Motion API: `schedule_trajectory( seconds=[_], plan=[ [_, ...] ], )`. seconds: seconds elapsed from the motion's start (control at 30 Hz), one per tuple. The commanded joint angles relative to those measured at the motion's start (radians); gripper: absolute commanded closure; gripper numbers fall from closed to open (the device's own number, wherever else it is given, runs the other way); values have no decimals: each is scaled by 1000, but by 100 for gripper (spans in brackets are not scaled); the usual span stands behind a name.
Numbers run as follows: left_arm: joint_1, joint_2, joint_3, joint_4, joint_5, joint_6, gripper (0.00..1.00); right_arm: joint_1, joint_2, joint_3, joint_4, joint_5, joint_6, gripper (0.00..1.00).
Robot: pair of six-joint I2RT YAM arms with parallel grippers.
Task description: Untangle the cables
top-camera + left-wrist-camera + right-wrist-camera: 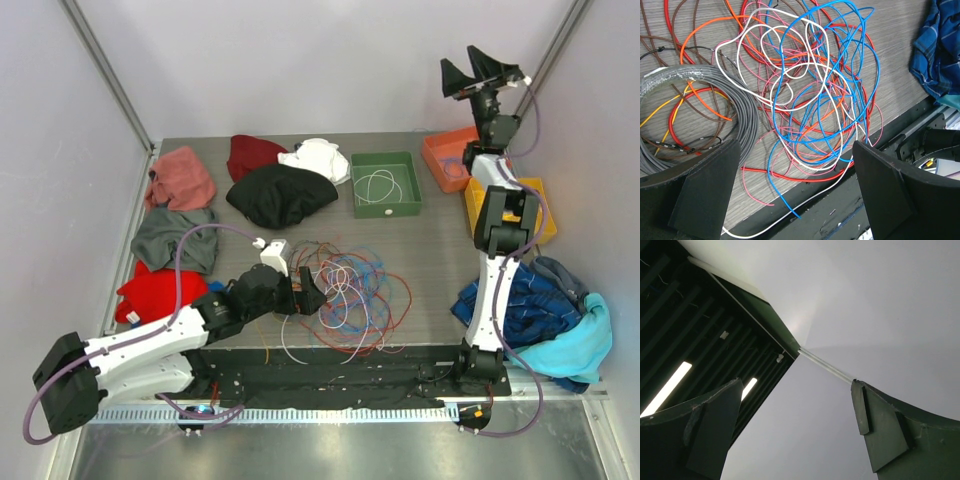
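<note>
The cables (350,290) lie as a tangled heap of blue, red, orange, pink and white loops on the table's near middle. The left wrist view shows the heap (815,100) close up, with a grey coil (720,95) and yellow and brown wires to its left. A blue end and a white strand trail over the table's front edge. My left gripper (318,297) hovers low at the heap's left side, its jaws wide open (796,150) and holding nothing. My right gripper (487,68) is raised high at the back right, open (797,385), pointing at the wall and ceiling.
A green tray (387,210) holding a white cable stands behind the heap. Orange (447,155) and yellow (540,205) bins sit at the back right. Garments ring the table: red (155,293), grey (172,238), pink (182,178), black (280,193), white (318,158), blue plaid (520,300), turquoise (575,345).
</note>
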Motion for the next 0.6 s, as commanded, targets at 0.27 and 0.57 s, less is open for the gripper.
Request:
schedule_trajectory(
  seconds=[0.27, 0.57],
  plan=[
    [-14, 12, 45, 17, -16, -4, 0, 8, -280, -96, -155, -294, -159, 0],
    [-17, -39, 22, 3, -22, -14, 0, 295, -437, 146, -1779, 338, -1465, 0]
  ],
)
